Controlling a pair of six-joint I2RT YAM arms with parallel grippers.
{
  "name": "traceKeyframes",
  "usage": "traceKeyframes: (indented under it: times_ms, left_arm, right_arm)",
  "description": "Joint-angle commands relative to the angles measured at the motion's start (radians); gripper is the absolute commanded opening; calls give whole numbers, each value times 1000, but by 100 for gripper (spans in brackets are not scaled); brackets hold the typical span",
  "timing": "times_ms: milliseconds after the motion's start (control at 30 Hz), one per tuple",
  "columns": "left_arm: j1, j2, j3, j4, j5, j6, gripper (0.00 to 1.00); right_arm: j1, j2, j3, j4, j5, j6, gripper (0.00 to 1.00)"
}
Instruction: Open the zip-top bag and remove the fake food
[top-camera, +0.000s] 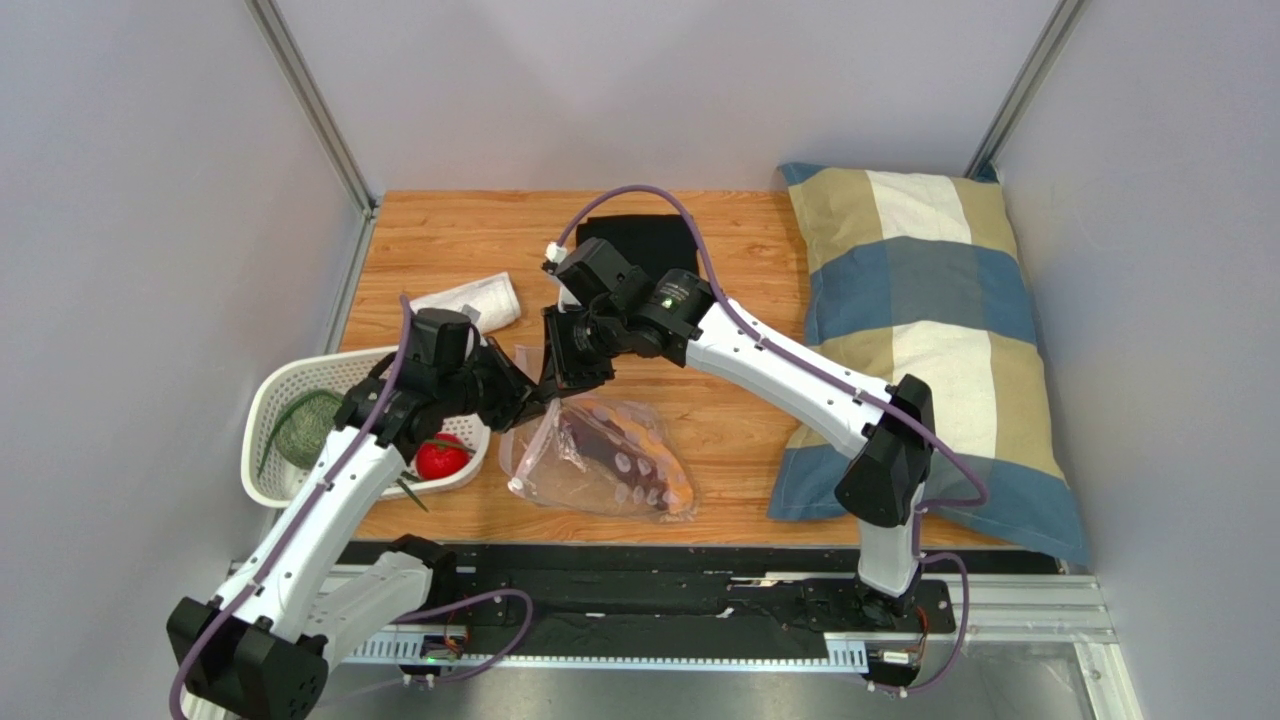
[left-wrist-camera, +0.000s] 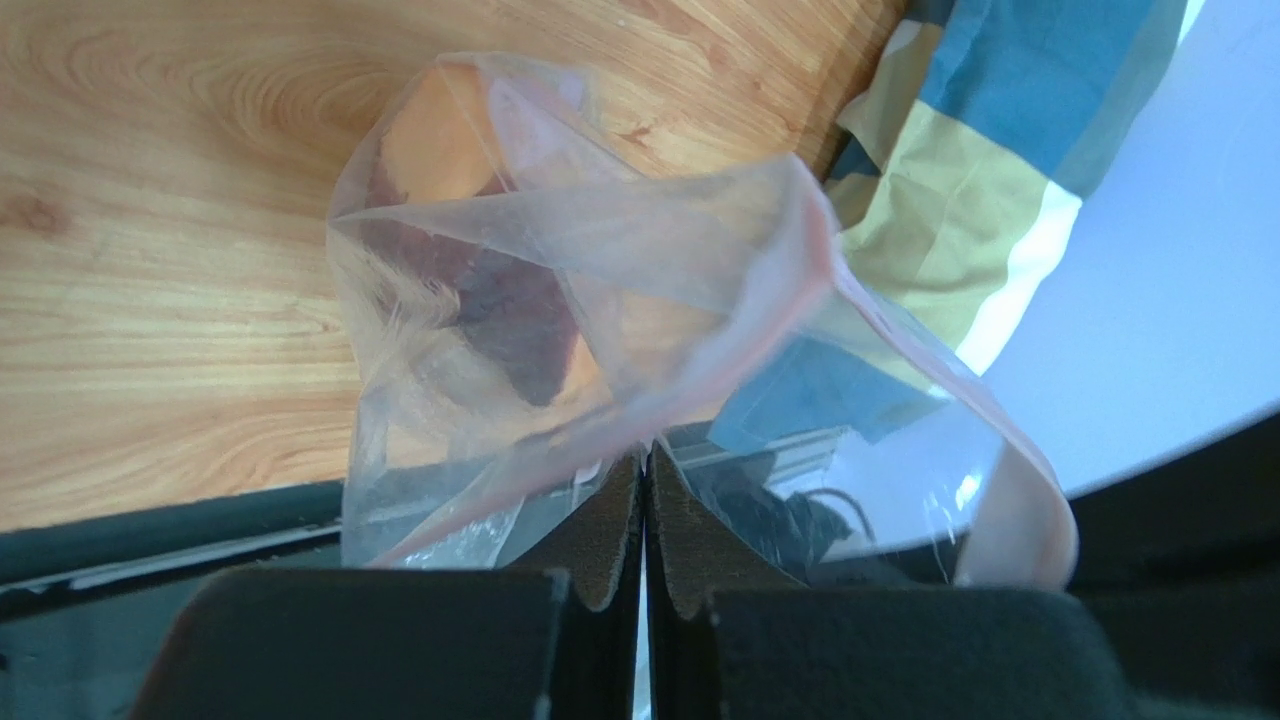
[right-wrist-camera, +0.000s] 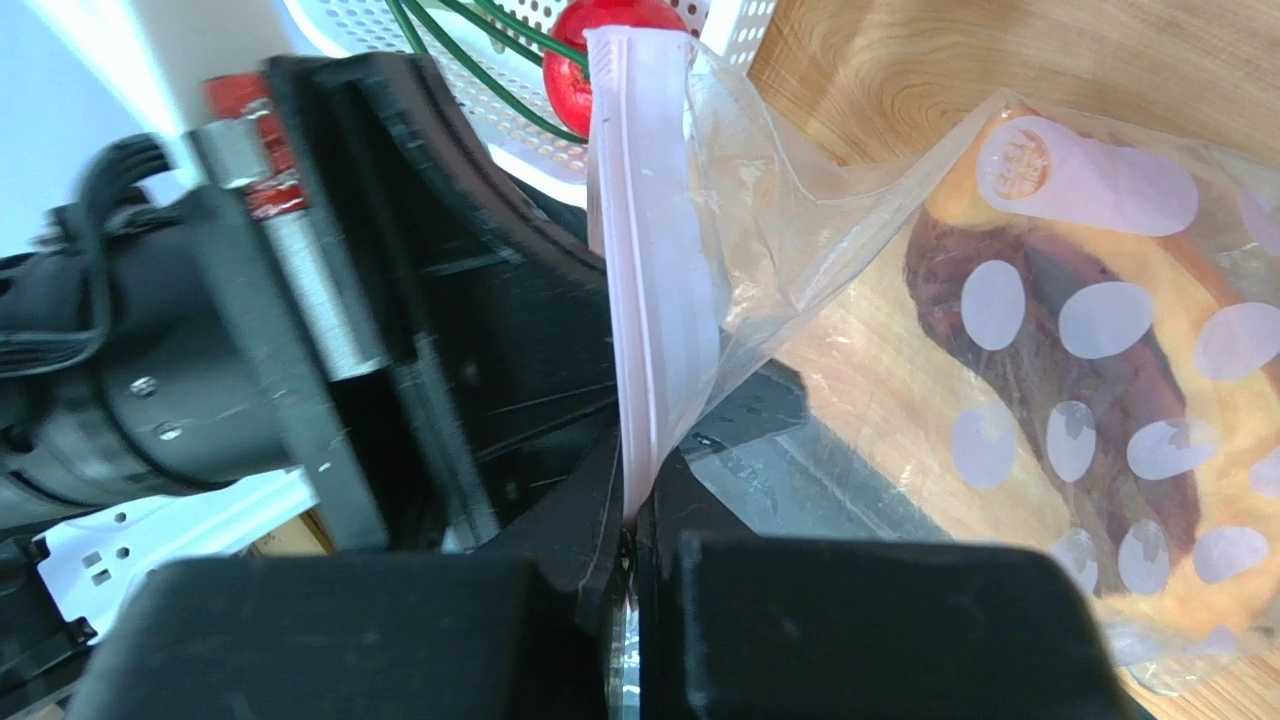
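Zip-top bag on the table, mouth raised. Left fingers and right fingers each clamped on a lip of the zip strip; mouth apparently parted. Red fruit and green bunch lie in the white basket; orange piece not yet out.

Site: we read this as a robotics lab test cell, not a home.

- Plain grey panels close in the left, back and right sides. Bare metal posts stand at the back corners.
- The left arm and right arm are mounted on a black base plate over an aluminium rail.
- Purple cables run exposed along the arms.
- The wooden table, checked pillow and white basket are domestic items, which we take for staged props.
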Motion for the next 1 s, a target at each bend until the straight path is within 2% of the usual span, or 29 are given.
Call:
traceKeyframes:
  times_ms: [0, 100, 167, 267, 467, 767, 967]
  left_arm:
    - [-8, 1, -5, 54, -10, -165, 0]
    - [-11, -43, -44, 118, -60, -223, 0]
    - [-11, -41, -48, 178, -61, -182, 0]
    - [-30, 5, -27, 185, -53, -105, 0]
    - [-166, 30, -76, 298, -211, -116, 0]
    - [-252, 130, -79, 352, -193, -99, 0]
    - [-277, 93, -225, 473, -185, -88, 2]
  right_arm:
    - [11, -34, 11, 77, -36, 33, 0]
    - [-3, -34, 7, 90, -63, 72, 0]
    - [-9, -31, 5, 120, -103, 93, 0]
    - [-10, -30, 1, 135, -137, 121, 0]
    - [-12, -7, 51, 141, -131, 158, 0]
    - [-18, -36, 5, 144, -93, 167, 0]
    - [-33, -54, 42, 137, -48, 109, 0]
